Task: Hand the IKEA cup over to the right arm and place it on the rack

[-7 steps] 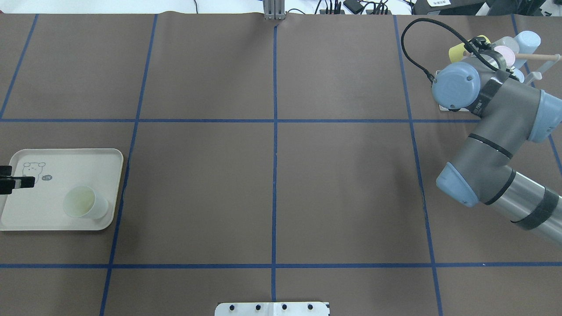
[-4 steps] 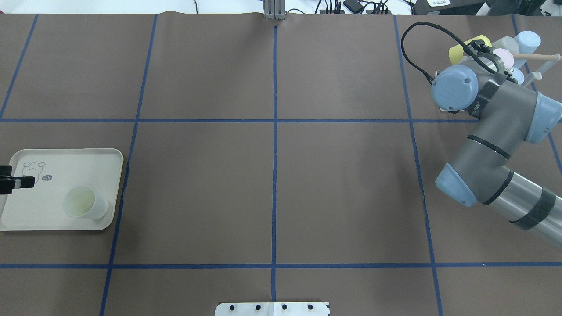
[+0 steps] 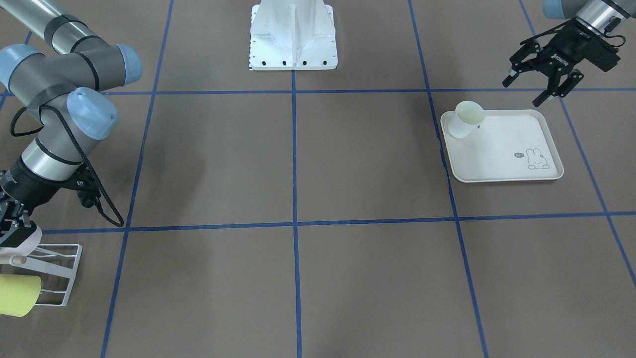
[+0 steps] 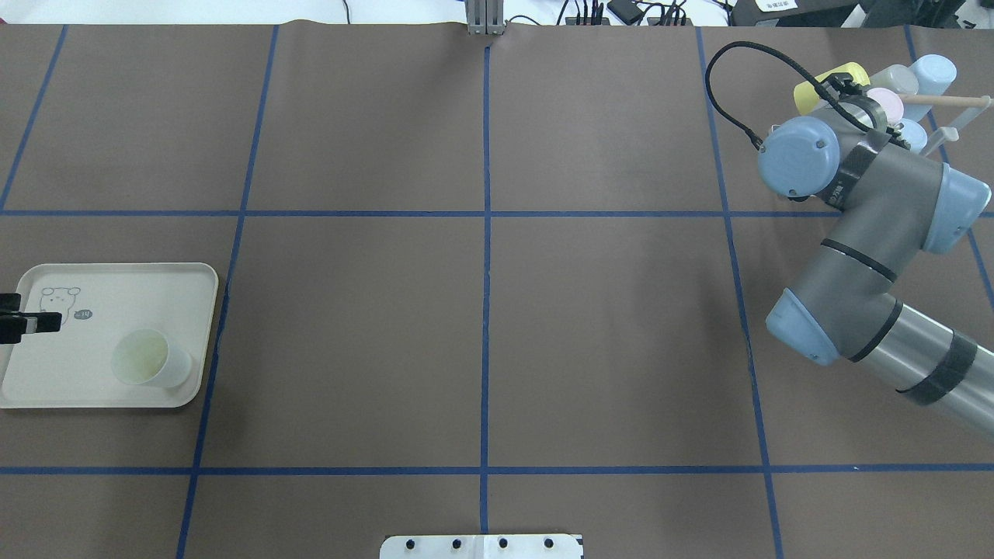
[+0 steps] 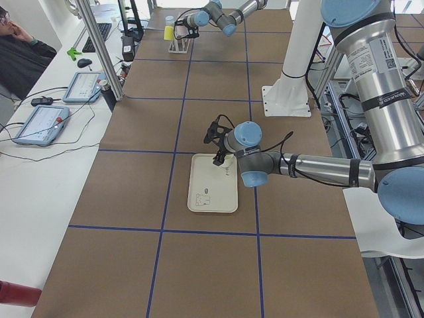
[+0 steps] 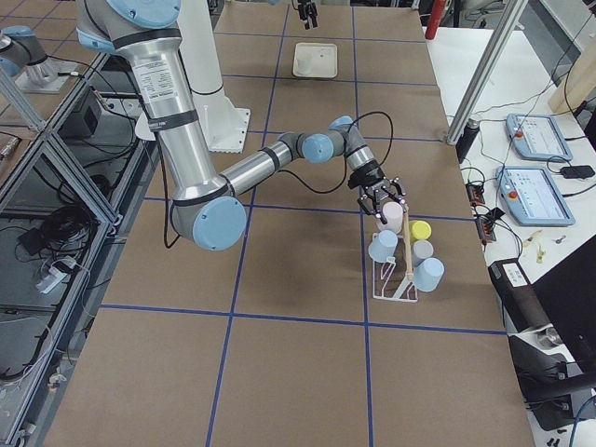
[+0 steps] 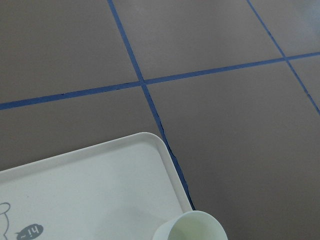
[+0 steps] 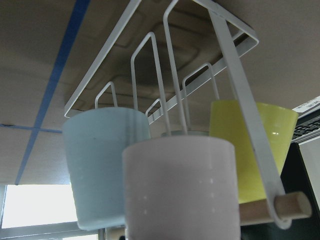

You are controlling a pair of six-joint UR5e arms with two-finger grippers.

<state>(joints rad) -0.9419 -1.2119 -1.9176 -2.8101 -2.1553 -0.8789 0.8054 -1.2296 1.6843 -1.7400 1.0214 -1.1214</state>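
Left end effector (image 3: 521, 93): mine, spread wide and holding nothing; it hangs in the air over the tray's edge, apart from the cup there.
Left arm (image 5: 318, 169): reaches out low over the tabletop (image 4: 357, 334) toward the tray.
Pale green cup (image 3: 464, 119): stands upright, mouth up, in a corner of the tray on the side nearer my base; nothing touches it. My left wrist camera catches only its rim at the bottom of the view.
Tray (image 3: 502, 164): cream, lying flat on the tabletop on my left side, with a small rabbit print (image 3: 534, 159) in the corner across from the cup.
Right arm (image 4: 877, 233): bent down to the rack at the far right of the tabletop.
Right end effector (image 6: 383, 203): sits right at the pink cup on the rack, its fingers on either side of the cup's top end; I cannot tell whether it grips the cup or stands loose of it.
Pink cup (image 8: 180, 190): at the rack, close to my right wrist camera and in front of the other cups.
Rack (image 8: 245, 115): white wire, with a wooden rod (image 8: 290, 206) at its top; a light blue cup (image 8: 100, 165) and a yellow cup (image 8: 225, 140) hang on its prongs behind the pink one.
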